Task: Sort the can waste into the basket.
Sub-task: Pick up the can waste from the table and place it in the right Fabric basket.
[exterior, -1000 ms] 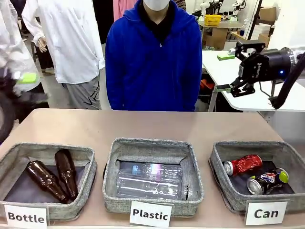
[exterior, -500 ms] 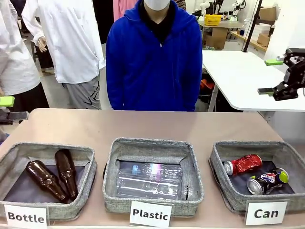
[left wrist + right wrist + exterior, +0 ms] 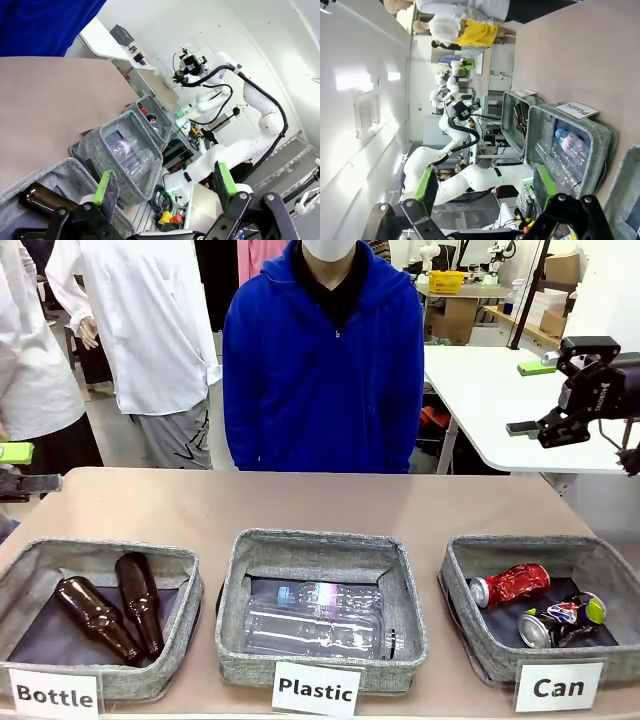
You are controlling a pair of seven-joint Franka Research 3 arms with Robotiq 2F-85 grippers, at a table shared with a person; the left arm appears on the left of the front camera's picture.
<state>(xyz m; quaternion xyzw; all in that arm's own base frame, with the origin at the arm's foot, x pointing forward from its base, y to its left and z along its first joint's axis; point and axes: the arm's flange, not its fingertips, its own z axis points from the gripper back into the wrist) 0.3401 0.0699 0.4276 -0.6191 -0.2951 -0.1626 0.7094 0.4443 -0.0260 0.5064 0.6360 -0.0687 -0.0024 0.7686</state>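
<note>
Front view: found shiny red can (image 3: pixel 511 584) and dark printed can (image 3: pixel 562 618) inside grey woven "Can" basket (image 3: pixel 470 637), both grippers spread empty, best kept clear.

White side table (image 3: pixel 490 405), white walls

Front camera faces the person across the table (image 3: pixel 200 502); wrist cameras share its bins.

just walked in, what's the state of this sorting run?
Both cans, the red can and the dark can, lie in the Can basket. The right tool is open and empty, raised above the table's right edge. The left tool is open and empty too. The person stands at the far side.
</note>
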